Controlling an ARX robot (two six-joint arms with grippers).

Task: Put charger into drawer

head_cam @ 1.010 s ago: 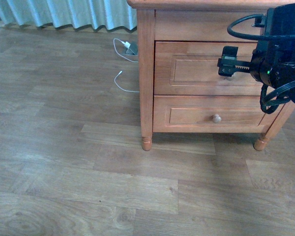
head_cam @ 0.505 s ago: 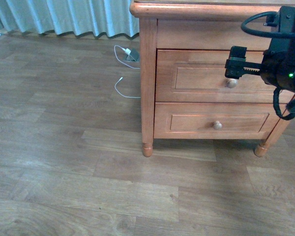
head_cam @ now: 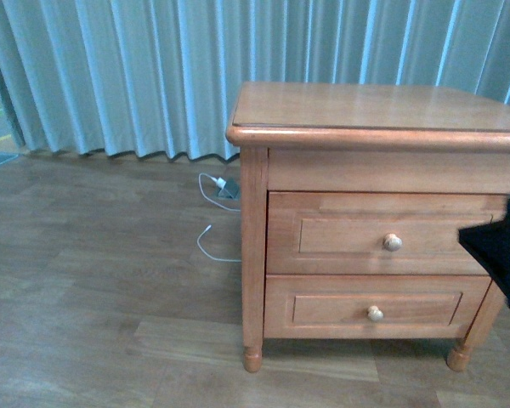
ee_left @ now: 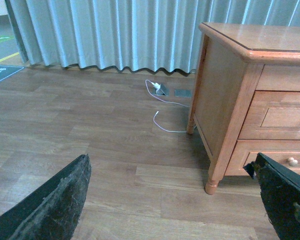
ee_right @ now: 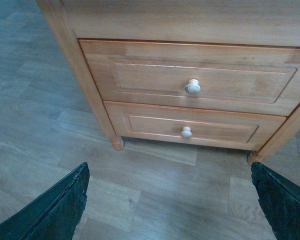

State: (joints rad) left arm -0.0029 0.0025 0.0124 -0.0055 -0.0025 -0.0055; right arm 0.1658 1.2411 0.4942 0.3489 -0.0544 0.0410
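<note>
My right tool (ee_right: pixel 170 210) hangs above the grey-brown wood-plank floor (ee_right: pixel 155 190) in front of the nightstand, its two dark fingers (ee_right: pixel 55 210) spread wide with nothing between them. In the front view only a dark edge of that arm (head_cam: pixel 503 259) shows at the right border. My left tool (ee_left: pixel 175 200) is also spread wide and empty, its dark fingers (ee_left: pixel 52 205) framing the floor to the left of the nightstand.

Beyond my right tool stands the honey-coloured wooden nightstand (head_cam: pixel 374 127) on turned feet. Its shorter lower drawer (head_cam: pixel 370 306) is shut, with one round pale knob. Above it the taller upper drawer with a panelled front (head_cam: pixel 382 234) is also shut flush with the frame, its round wooden knob (head_cam: pixel 393 242) facing me; my right wrist view shows the same knob (ee_right: pixel 192 86) straight ahead and well apart from my fingers. The nightstand's flat top is bare in the part I can see.

Farther off, on the floor just left of the nightstand's far corner, lies a small white plug with a thin white cord (head_cam: pixel 217 189) curling toward me. Behind everything hangs a pale blue-green pleated curtain (head_cam: pixel 153 76).

The white-corded white charger shows in the front and left wrist views, on the floor left of the nightstand.
</note>
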